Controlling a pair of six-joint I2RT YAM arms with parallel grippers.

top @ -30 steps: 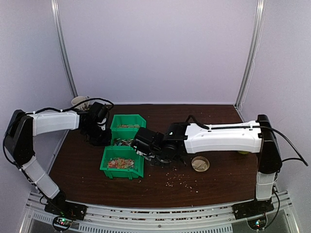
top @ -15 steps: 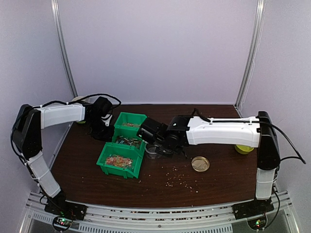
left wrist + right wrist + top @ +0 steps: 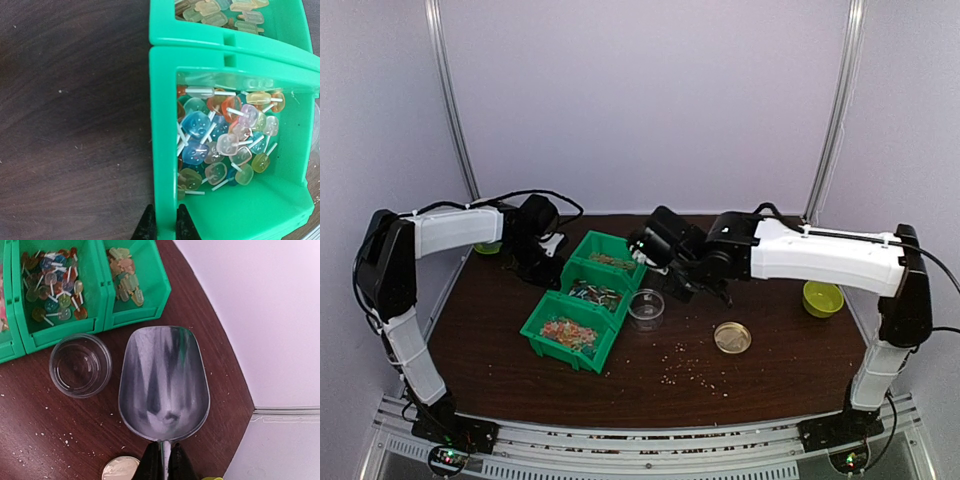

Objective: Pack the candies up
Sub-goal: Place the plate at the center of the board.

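With my left pincer (image 3: 165, 227) I am pinching the side wall of the middle green bin (image 3: 162, 125), with the jaws closed on its thin plastic edge. I judge this is for holding the bins steady while my other arm is working. The candies (image 3: 192, 122) are lying inside this bin. They are small, flat, translucent pieces in blue, orange, pink and yellow, glossy and loosely heaped, each on a short white stick.

With my right pincer (image 3: 162, 462) I am gripping the thin handle of the scoop (image 3: 164, 385), a rounded metal shovel with a dull shine. It is hanging empty over the dark wood-grain table (image 3: 40, 430), just beside the clear cup (image 3: 80, 365). The cup is round and also empty, and it is standing against the bin front or nearly so; I cannot be sure which. The scoop's mouth is pointing toward the bins, ready for digging, as I judge.
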